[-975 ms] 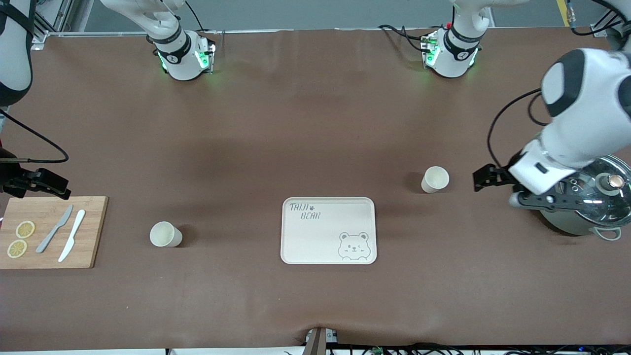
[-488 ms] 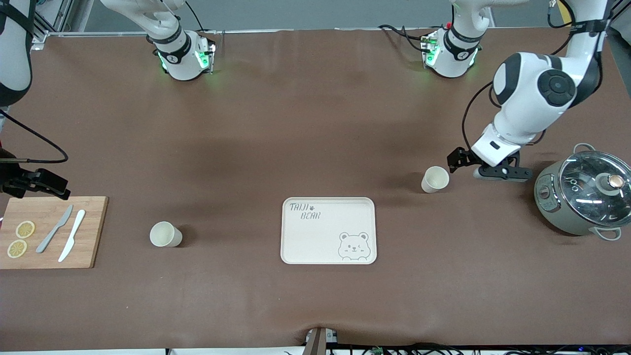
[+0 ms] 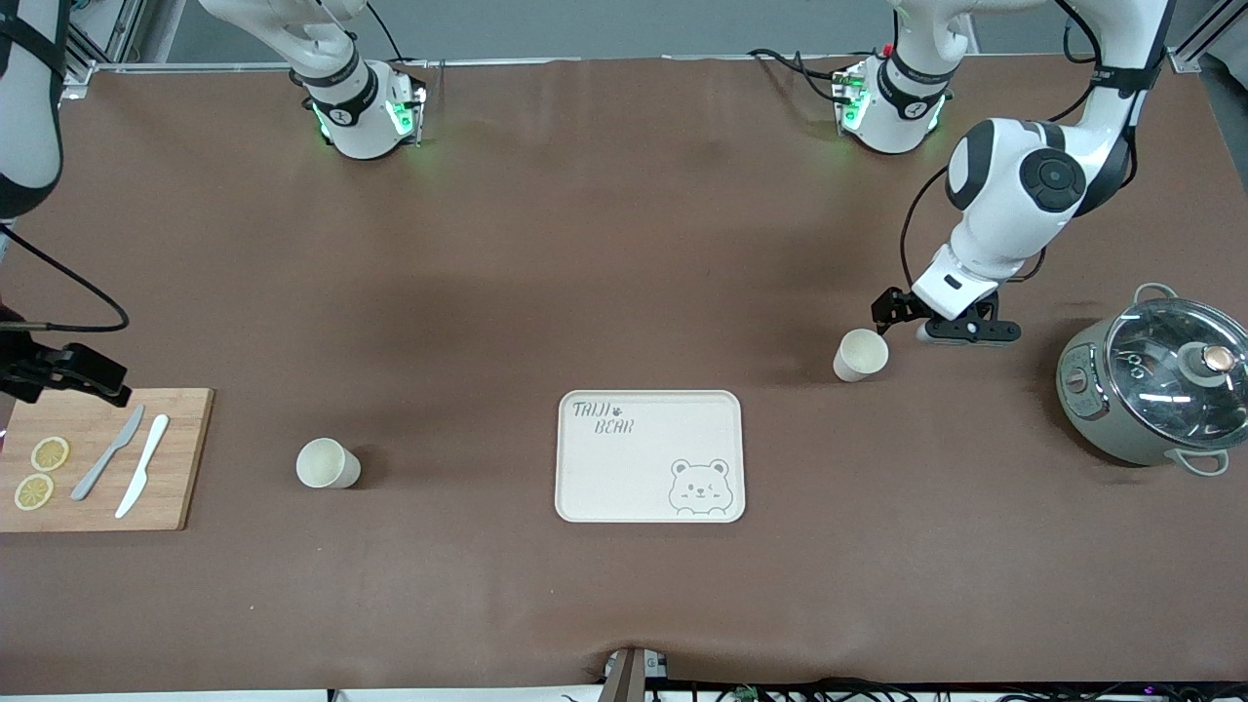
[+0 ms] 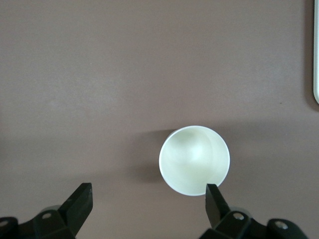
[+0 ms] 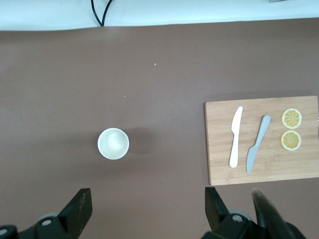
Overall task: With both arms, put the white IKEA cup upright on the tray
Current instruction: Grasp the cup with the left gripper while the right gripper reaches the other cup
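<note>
The cream-white tray [image 3: 624, 478] with the bear drawing lies at the table's middle. One white cup [image 3: 860, 354] stands upright toward the left arm's end, and it also shows in the left wrist view [image 4: 194, 159]. A second white cup [image 3: 327, 463] stands upright toward the right arm's end, and it also shows in the right wrist view [image 5: 113, 143]. My left gripper [image 3: 899, 312] [image 4: 148, 201] is open and empty, over the table right beside the first cup, with one fingertip [image 4: 213, 196] at its rim. My right gripper [image 3: 93, 380] [image 5: 148, 206] is open and empty, high beside the cutting board.
A wooden cutting board [image 3: 180, 458] holds two knives [image 3: 107, 453] and lemon slices [image 3: 49, 453] at the right arm's end. A grey pot with a glass lid [image 3: 1155, 390] stands at the left arm's end. The tray's edge shows in the left wrist view [image 4: 316, 74].
My left arm has swung from over the pot toward the first cup and come down beside it. My right gripper has shifted slightly.
</note>
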Robot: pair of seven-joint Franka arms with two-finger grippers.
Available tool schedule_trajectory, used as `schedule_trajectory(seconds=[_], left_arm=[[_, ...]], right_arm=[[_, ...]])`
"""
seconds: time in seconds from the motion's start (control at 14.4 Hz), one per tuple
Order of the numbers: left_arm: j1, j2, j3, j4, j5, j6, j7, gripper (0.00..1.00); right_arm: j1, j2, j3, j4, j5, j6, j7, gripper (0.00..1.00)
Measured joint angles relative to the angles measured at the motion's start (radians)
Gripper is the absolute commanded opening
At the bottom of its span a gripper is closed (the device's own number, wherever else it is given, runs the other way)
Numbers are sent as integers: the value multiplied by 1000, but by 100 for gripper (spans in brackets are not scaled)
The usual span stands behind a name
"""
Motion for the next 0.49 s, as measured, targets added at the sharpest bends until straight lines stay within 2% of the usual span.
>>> schedule_trajectory(seconds=[0.21, 0.49], left_arm=[[1, 34, 0, 0, 0, 30, 0, 100], [2, 81, 0, 0, 0, 90, 0, 100]], right_arm=[[11, 41, 4, -31, 0, 70, -5, 100], [8, 143, 2, -55, 0, 173, -120, 100]])
